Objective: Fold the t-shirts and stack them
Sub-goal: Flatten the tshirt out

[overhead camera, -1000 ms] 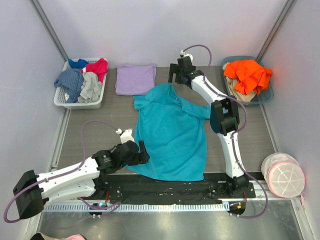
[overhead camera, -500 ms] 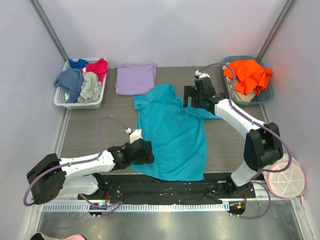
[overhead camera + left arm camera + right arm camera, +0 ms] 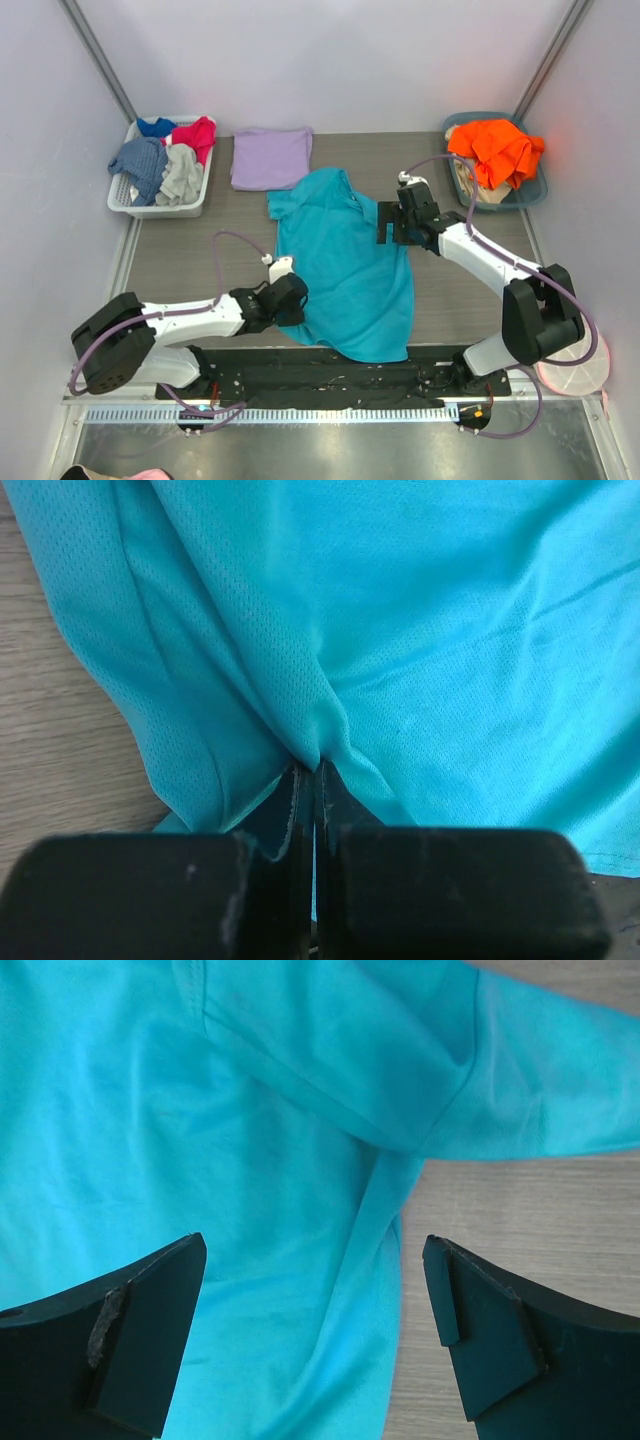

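Teal t-shirt (image 3: 345, 265) lies spread on the middle of the table (image 3: 190, 250), collar toward the far side and hem at the near edge, not yet folded. The lavender t-shirt (image 3: 271, 157) sits folded at the far side, just beyond the teal one's left sleeve.

The left gripper (image 3: 308, 772) is pinched tight on the teal shirt's near-left side edge, with a small ridge of cloth gathered between its fingers. The right gripper (image 3: 394, 222) hangs with its jaws spread wide above the right armpit, where sleeve meets body, and holds nothing.

To my eye the step in hand is getting a second hold before the shirt is drawn flat and folded. It would go best if the right gripper comes straight down on the side seam and takes both layers before either arm lifts. Both arms should then move together, low and even, so the cloth is taut between them and does not bunch. The left pinch looks shallow, so a sharp tug could slip it free.
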You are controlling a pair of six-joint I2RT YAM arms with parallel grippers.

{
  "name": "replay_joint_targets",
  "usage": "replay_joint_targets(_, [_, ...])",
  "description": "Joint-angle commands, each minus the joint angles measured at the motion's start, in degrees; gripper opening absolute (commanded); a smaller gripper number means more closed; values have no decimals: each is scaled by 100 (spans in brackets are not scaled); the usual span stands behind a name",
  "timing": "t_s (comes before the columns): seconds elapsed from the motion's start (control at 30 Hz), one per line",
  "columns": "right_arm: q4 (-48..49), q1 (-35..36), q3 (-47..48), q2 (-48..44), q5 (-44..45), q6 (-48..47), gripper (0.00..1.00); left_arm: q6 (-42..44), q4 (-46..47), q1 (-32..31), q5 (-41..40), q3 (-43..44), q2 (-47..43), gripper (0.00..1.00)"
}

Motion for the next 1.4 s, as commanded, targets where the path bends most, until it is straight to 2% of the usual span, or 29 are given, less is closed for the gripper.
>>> replay_joint_targets(0.0, [124,24,-140,-468,225,159,100,130,-619,332,-182,77,-228,0])
replay_joint_targets(0.13, [-7,24,-228,-635,392,186,100,525,-1007,1201,-52,50,-808,0])
replay_joint_targets(0.27, [-104,15,-351,-820,410,221,100,1289,-1139,2500,168,365,-1003,0])
replay_joint_targets(0.4, [-315,15,-492,-1074,410,326,100,2220,-1139,3233,248,1173,-197,0])
replay_joint_targets(0.43, [-429,33,-544,-1136,393,361,100,2353,-1148,3408,265,1610,284,0])
replay_joint_targets(0.67, [-711,51,-905,-1664,471,546,100,2820,-1156,3840,423,3432,2052,0])
replay_joint_targets(0.83, [-694,68,-1054,-1611,480,573,100,2882,-1411,3902,590,4461,2653,0])
replay_joint_targets(1.0, [-597,77,-827,-1111,831,564,99,2767,-1131,3893,626,4173,2355,0])
replay_joint_targets(1.2, [-298,77,-150,74,1358,231,100,2891,-1253,3911,538,4023,2275,0])
replay_joint_targets(1.37, [-105,68,272,639,1781,-7,99,2891,-1227,3911,590,3839,2161,0])
